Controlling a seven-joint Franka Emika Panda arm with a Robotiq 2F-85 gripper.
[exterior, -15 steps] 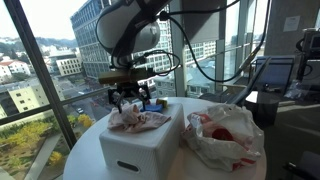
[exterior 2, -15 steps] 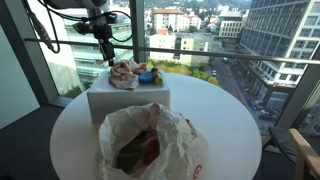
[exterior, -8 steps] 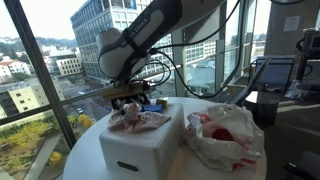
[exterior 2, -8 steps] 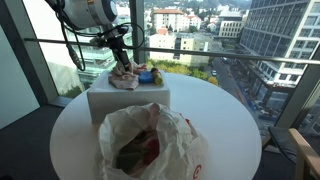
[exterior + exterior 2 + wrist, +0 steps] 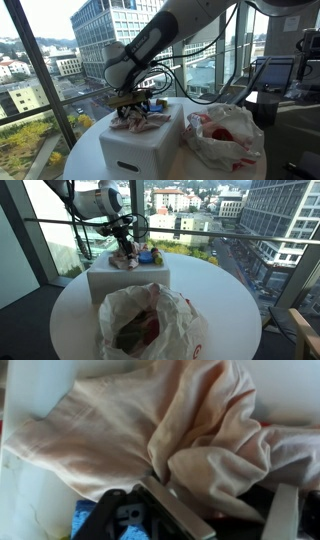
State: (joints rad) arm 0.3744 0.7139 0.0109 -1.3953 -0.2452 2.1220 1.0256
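A crumpled pale pink cloth (image 5: pixel 142 121) (image 5: pixel 123 259) lies on top of a white box (image 5: pixel 135 152) (image 5: pixel 125 281) on the round white table (image 5: pixel 85 156) (image 5: pixel 222 290). My gripper (image 5: pixel 130 106) (image 5: pixel 125 248) is down on the cloth. In the wrist view the cloth (image 5: pixel 200 430) fills the frame, and a fold of it bulges between the two spread fingers (image 5: pixel 218 485). The fingers stand apart and are not closed on it.
A white plastic bag (image 5: pixel 226 136) (image 5: pixel 150 326) with red and green contents lies on the table next to the box. Small blue and coloured items (image 5: pixel 154 104) (image 5: pixel 148 254) sit on the box beside the cloth. Tall windows surround the table. A monitor (image 5: pixel 272 75) stands at the side.
The arm has swung down and lowered the gripper from above the box onto the cloth. The box and bag have not moved.
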